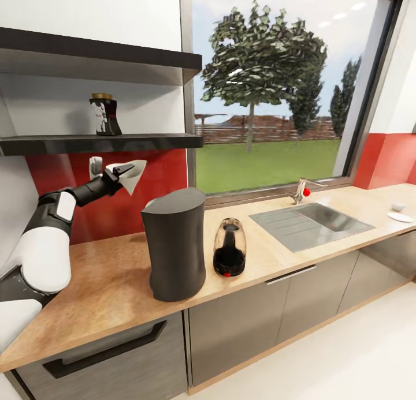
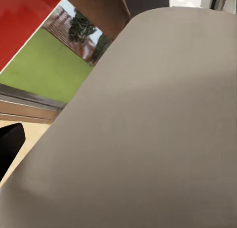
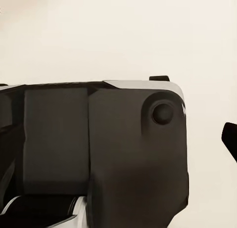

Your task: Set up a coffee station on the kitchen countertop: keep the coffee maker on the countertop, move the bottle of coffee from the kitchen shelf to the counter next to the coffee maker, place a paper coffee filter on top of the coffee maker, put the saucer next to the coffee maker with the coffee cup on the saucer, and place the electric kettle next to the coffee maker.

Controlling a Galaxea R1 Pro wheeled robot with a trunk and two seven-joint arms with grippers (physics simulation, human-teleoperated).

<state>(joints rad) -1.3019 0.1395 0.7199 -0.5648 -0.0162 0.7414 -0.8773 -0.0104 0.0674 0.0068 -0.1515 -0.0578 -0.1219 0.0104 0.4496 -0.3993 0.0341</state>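
Observation:
My left gripper [image 1: 123, 170] is shut on the paper coffee filter [image 1: 133, 178], a white cone held in the air in front of the red backsplash, up and to the left of the coffee maker [image 1: 175, 247]. In the left wrist view the filter [image 2: 148, 129] is a broad pale sheet close to the lens. The dark coffee maker stands on the countertop [image 1: 104, 273], with the electric kettle [image 1: 229, 247] just to its right. On the kitchen shelf [image 1: 115, 142] stands the bottle of coffee [image 1: 106, 116]. At the far right of the counter lies the saucer [image 1: 400, 217], with the coffee cup [image 1: 397, 206] beside it.
A steel sink [image 1: 312, 224] with a faucet [image 1: 300, 191] is set into the counter below a large window. An upper black shelf [image 1: 98, 56] hangs above the lower one. The right wrist view shows a dark robot body part [image 3: 98, 154] against a pale surface.

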